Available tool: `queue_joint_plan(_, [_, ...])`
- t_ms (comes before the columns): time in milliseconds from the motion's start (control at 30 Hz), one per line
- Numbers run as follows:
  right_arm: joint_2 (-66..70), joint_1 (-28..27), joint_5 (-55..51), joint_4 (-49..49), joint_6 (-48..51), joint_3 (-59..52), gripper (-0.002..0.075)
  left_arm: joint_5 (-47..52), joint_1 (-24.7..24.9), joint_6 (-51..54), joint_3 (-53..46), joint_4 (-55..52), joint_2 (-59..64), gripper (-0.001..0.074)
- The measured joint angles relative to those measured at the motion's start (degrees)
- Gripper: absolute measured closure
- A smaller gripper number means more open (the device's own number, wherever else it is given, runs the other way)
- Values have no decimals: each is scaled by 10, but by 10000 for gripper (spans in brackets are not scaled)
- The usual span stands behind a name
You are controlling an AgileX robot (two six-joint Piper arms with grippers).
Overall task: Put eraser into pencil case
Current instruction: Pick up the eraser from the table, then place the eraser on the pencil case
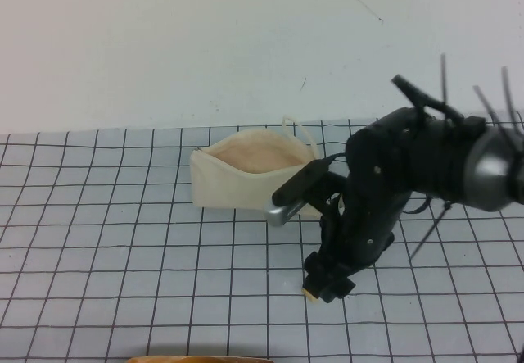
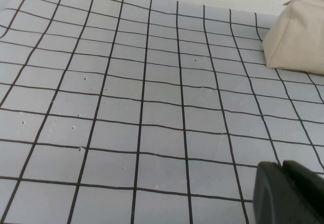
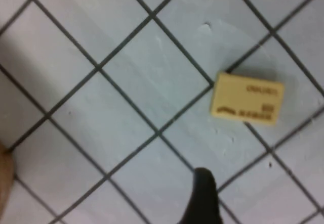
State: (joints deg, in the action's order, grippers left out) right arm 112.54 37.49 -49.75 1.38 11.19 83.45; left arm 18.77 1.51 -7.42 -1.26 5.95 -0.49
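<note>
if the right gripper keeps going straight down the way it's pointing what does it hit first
Probably the eraser, or the gridded mat right beside it. The right gripper points down just over the eraser, in front of the pencil case. The left gripper is parked elsewhere.

The eraser [image 3: 246, 98] lies flat on the gridded mat [image 3: 126, 82] and bears dark print on its top face: a short word near one long edge, a longer line along the opposite edge, and a small mark between them. The letters are too blurred to read. The right gripper [image 1: 327, 283] is low over the eraser; the left gripper [image 2: 288, 193] hovers above bare mat. Neither carries lettering that shows, nor does the case [image 1: 246, 174].
</note>
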Motion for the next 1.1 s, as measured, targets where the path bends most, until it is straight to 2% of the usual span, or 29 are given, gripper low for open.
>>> queue_joint_plan(367, [100,0,0,0,29,86,208,0,0,0,0,0,0,738])
queue_joint_plan(633, [128,0,-1,25,31,101,209,0,0,0,0,0,0,738])
queue_joint_plan(700, [128,0,-2,26,31,101,242,0,0,0,0,0,0,738])
queue_joint_plan(800, [128,0,-10,26,28,103,401,0,0,0,0,0,0,738])
queue_joint_plan(833, [127,0,-12,28,25,104,428,0,0,0,0,0,0,738])
queue_joint_plan(1100, [80,0,-50,28,24,200,418,0,0,0,0,0,0,738])
